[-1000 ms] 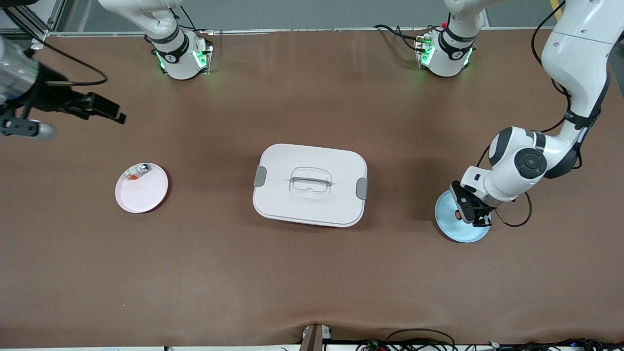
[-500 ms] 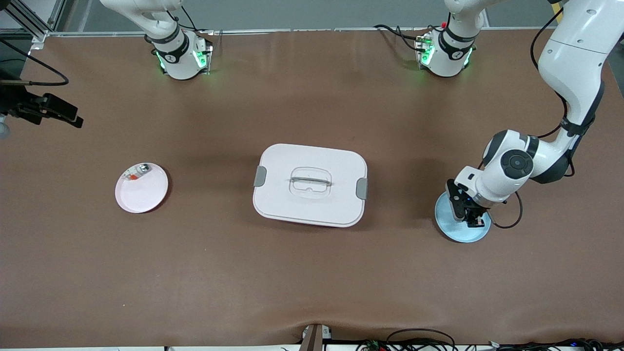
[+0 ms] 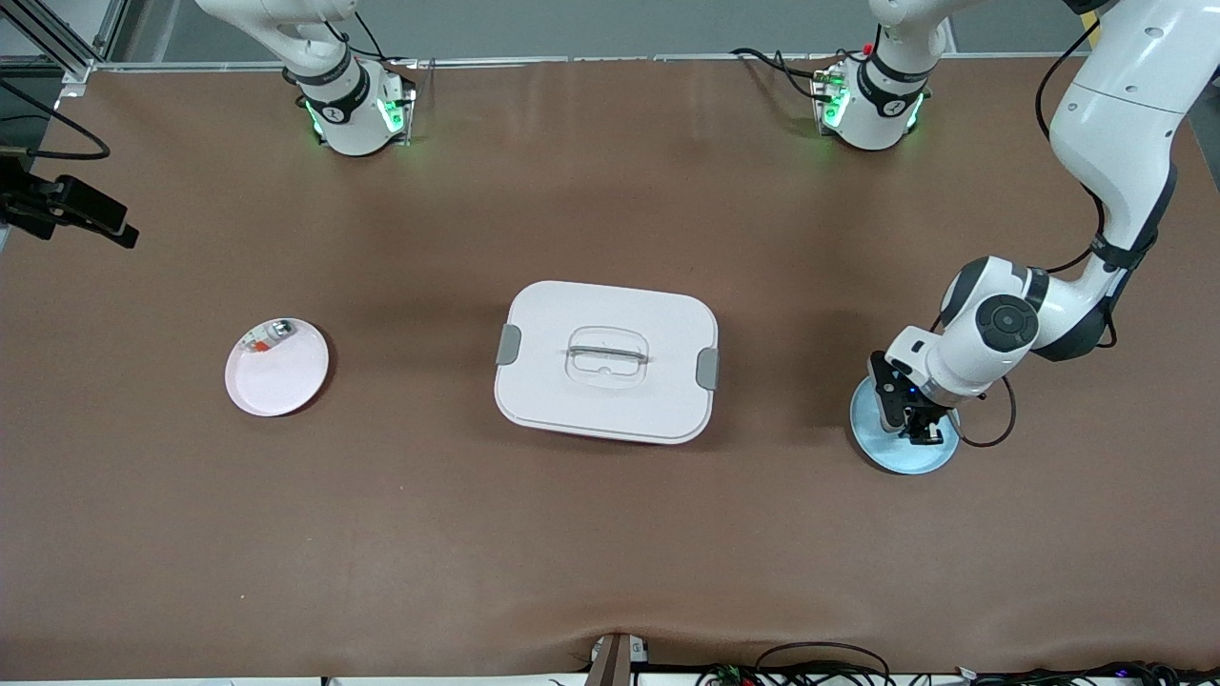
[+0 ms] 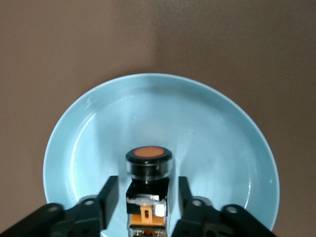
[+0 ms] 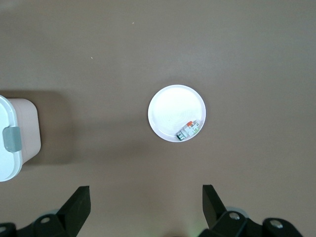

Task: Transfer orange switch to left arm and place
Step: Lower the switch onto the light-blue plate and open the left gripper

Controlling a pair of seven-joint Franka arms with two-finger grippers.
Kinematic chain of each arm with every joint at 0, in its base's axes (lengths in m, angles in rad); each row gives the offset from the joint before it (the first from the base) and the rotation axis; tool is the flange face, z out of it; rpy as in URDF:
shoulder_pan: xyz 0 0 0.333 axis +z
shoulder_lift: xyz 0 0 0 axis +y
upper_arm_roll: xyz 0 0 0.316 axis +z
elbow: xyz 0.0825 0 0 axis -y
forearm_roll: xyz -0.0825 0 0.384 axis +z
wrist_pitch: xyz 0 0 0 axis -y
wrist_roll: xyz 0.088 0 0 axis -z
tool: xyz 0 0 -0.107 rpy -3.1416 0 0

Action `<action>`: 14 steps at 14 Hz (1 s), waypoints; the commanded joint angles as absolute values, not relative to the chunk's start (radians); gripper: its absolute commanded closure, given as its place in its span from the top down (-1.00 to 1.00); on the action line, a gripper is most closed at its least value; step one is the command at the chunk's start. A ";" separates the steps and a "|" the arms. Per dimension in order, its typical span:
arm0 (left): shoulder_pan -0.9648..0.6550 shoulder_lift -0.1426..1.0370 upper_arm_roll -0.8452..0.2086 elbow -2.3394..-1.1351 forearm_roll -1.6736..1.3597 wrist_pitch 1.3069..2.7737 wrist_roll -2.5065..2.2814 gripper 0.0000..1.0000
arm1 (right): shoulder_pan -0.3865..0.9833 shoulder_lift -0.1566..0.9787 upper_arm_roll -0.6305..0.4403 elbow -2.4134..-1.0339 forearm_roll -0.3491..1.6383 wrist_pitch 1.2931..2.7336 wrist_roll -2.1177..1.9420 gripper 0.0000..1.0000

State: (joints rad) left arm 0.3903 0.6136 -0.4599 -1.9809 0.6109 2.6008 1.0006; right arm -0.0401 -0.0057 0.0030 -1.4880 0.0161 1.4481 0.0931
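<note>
The orange switch (image 4: 148, 159), a black body with an orange cap, lies on its side on the blue plate (image 4: 222, 138) at the left arm's end of the table. My left gripper (image 4: 148, 181) is down on that plate (image 3: 923, 459). Its fingers (image 4: 109, 190) stand on either side of the switch with a small gap each side, so it is open. In the front view the left gripper (image 3: 910, 419) hides the switch. My right gripper (image 3: 95, 224) hangs wide open over the table's edge at the right arm's end, holding nothing. The white box (image 3: 606, 360) sits mid-table between the plates.
A pink plate (image 3: 276, 376) lies toward the right arm's end with a small silvery-white piece (image 3: 267, 335) on its rim. The right wrist view shows this plate (image 5: 170, 106), the piece (image 5: 189, 129) and a corner of the box (image 5: 12, 138). Cables trail along the table's near edge.
The left gripper settled lower onto the blue plate and its fingers parted from the switch. The right gripper drew back toward the table's edge at the right arm's end.
</note>
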 commanded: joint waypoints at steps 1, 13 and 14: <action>0.429 0.603 -0.475 -1.971 0.617 2.612 0.993 1.00 | -0.057 0.009 0.018 -1.457 0.005 1.437 0.094 1.00; 0.506 0.466 -0.532 -1.761 0.214 2.321 0.902 1.00 | -0.063 0.012 0.018 -1.460 0.009 1.437 0.081 1.00; 0.506 0.445 -0.532 -1.759 0.193 2.306 0.852 1.00 | -0.064 0.012 0.017 -1.460 0.009 1.436 0.081 1.00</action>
State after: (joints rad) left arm 0.4992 0.4837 -0.5203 -1.7640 0.2377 2.3492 0.9189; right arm -0.0433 0.0036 0.0029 -1.4823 0.0149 1.4480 0.0927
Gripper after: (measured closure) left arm 0.000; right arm 0.000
